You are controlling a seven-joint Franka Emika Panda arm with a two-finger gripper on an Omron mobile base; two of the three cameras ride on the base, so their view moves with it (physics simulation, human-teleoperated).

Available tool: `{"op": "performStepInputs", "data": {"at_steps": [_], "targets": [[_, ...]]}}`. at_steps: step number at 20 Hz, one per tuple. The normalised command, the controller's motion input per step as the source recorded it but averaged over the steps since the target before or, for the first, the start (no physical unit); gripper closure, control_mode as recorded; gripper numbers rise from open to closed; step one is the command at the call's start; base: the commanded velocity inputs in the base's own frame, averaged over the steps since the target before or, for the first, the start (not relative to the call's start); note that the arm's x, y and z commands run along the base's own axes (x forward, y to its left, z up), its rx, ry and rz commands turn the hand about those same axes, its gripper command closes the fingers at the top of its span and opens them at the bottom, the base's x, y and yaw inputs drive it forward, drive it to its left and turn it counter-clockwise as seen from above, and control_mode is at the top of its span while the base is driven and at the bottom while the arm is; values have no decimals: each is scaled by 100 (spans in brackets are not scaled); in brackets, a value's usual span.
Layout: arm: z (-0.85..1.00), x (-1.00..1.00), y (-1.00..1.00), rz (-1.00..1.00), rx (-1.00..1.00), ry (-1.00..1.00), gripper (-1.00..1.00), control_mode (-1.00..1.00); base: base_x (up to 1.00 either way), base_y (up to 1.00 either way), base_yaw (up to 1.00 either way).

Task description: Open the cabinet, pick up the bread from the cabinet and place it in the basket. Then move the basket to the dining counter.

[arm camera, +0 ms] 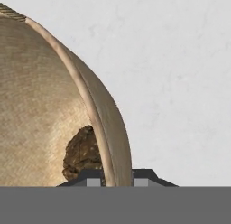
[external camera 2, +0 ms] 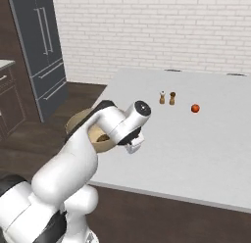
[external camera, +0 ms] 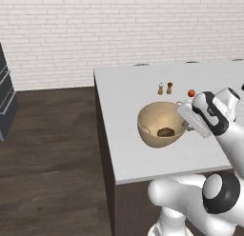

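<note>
the claw point(arm camera: 115, 175) pinches the rim of the tan basket point(external camera: 155, 130), one finger inside, one outside. the basket hangs tilted just above the white tabletop point(external camera: 128, 87), near its corner, bread point(external camera: 165, 132) lying inside.

We find no text, label, brand, number or sign that can be read in any of the views.
</note>
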Motion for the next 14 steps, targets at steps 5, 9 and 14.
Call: {"op": "performStepInputs", "data": {"at_steps": [5, 9, 14], "targets": [[-24, 79, -10, 0, 0, 0, 100, -100, 0, 0, 0], [-32, 36, -12, 0, 0, 0, 100, -100, 0, 0, 0], [-40, 6, -25, 0, 0, -2, 100, -100, 0, 0, 0]]}}
